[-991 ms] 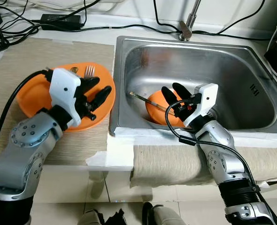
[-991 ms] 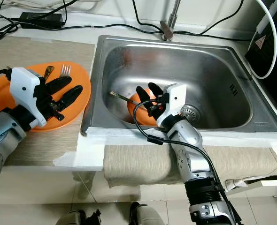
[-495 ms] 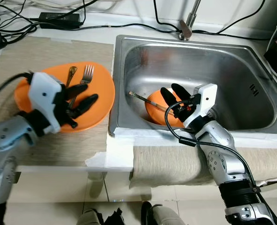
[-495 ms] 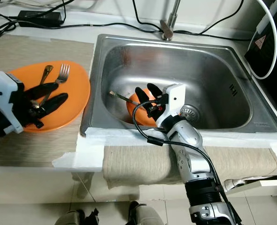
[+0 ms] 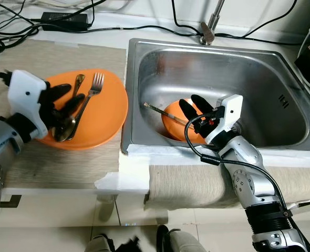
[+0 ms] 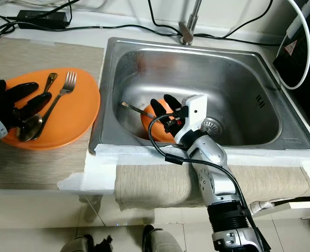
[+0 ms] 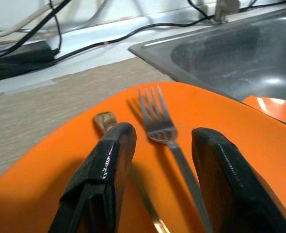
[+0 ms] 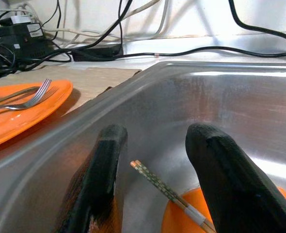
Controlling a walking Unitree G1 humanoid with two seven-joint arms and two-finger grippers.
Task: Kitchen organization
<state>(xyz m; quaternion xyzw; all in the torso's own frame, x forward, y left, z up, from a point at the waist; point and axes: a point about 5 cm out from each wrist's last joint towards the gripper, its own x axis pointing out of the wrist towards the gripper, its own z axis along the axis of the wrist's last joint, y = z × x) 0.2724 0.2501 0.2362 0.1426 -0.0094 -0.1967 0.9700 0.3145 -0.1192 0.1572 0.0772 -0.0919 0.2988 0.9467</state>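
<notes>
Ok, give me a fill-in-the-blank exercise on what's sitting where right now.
1. The fork and spoon lie on the orange ____.
2. The orange bowl sits inside the ____.
3. A pair of ____ rests across the bowl.
4. The right pincer hovers open above the ____.

Missing words: plate; sink; chopsticks; bowl

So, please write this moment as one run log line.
left gripper: open over fork and spoon on plate | right gripper: open above bowl and chopsticks in sink
</notes>
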